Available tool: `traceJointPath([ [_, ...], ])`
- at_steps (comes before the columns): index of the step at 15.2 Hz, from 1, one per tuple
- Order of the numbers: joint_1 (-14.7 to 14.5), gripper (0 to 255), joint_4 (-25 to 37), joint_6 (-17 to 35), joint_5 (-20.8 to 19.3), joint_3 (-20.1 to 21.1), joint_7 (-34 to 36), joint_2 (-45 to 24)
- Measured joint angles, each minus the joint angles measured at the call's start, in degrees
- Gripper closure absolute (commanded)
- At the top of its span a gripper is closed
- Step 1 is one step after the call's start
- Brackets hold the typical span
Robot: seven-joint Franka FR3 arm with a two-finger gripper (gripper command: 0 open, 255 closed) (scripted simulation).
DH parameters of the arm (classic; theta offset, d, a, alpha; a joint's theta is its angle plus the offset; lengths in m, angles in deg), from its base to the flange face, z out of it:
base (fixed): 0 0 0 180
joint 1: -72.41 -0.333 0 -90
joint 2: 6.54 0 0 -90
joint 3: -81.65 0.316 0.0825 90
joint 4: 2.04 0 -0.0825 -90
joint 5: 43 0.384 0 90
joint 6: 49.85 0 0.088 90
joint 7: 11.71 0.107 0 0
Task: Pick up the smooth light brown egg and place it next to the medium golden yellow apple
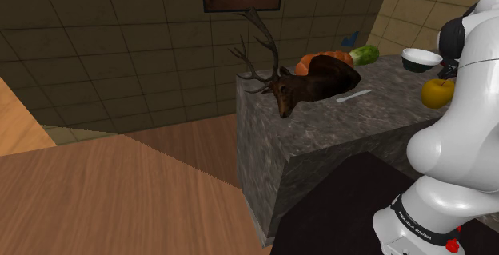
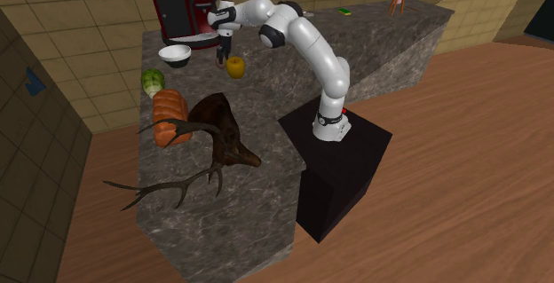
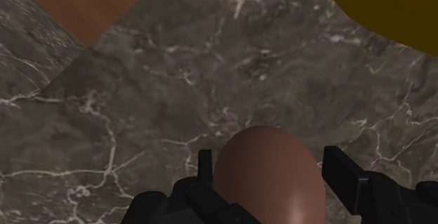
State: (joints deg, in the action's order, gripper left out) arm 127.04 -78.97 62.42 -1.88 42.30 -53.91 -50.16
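A smooth brown egg point(image 3: 270, 180) sits between my gripper's point(image 3: 270, 172) two black fingers, which stand open on both sides of it above the dark marbled counter point(image 3: 175, 103). The golden yellow apple point(image 3: 393, 5) lies on the counter a short way beyond the egg, off to one side. In the second exterior view the gripper point(image 2: 222, 52) hangs just left of the apple point(image 2: 235, 66), close above the counter. In the shoulder view the apple point(image 1: 437, 92) stands near the counter's right end, partly behind the white arm.
A white bowl point(image 2: 175, 56) and a red machine point(image 2: 182, 11) stand just past the apple. A mounted deer head point(image 2: 222, 130) with wide antlers, an orange pumpkin point(image 2: 167, 117) and a green vegetable point(image 2: 153, 81) occupy the counter's other end. A pale flat utensil point(image 1: 353, 96) lies between.
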Motion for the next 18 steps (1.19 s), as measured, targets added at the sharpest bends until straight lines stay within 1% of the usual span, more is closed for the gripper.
traceJointPath([
  [3, 0.0, 255, -0.4, 1.0, 0.5, 0.2, -0.4, -0.2],
  [8, 0.1, 255, -0.1, 0.9, 0.5, 0.2, -0.4, -0.4],
  [9, 0.0, 0, -0.2, 1.0, 0.5, 0.2, -0.4, -0.3],
  [15, 0.0, 0, -0.5, 0.9, 0.5, 0.2, -0.4, -0.5],
  [18, 0.3, 0, 1.4, -1.9, -0.6, -0.5, 0.6, 0.7],
])
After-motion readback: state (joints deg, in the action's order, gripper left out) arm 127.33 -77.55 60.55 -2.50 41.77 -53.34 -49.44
